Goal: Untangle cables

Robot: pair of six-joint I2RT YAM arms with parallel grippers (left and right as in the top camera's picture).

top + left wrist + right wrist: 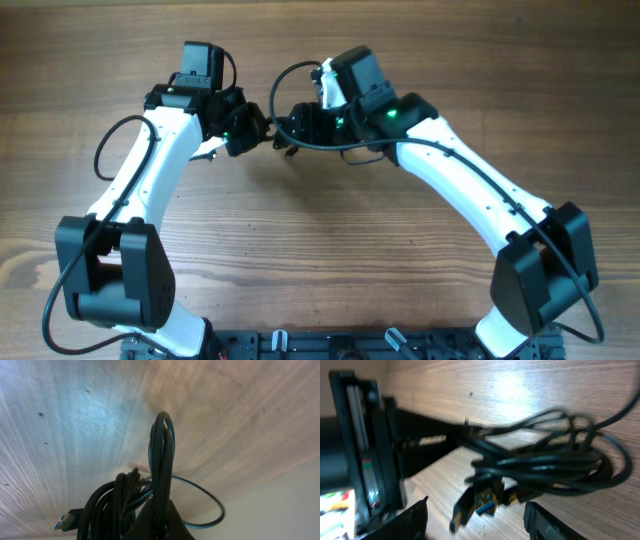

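Left fingers (180, 531): pinched together on a doubled loop of the cables (161, 460). The loop stands straight up out of the tips. The rest of the bundle sits just left of the tips in a thick coil, and one thin strand bows out to their right. A plug (64, 521) with a blue insert pokes out low at the far left of the bundle. Pale wood-grain counter (75, 430) behind it all.

Right fingers (414, 521): spread wide, nothing between them. The bundle lies just ahead of the tips, with several strands running side by side and crossing. The blue-tongued plug shows between the two tips, slightly ahead of them.

Overhead: both sets of tips nearly meet, with the bundle between them.
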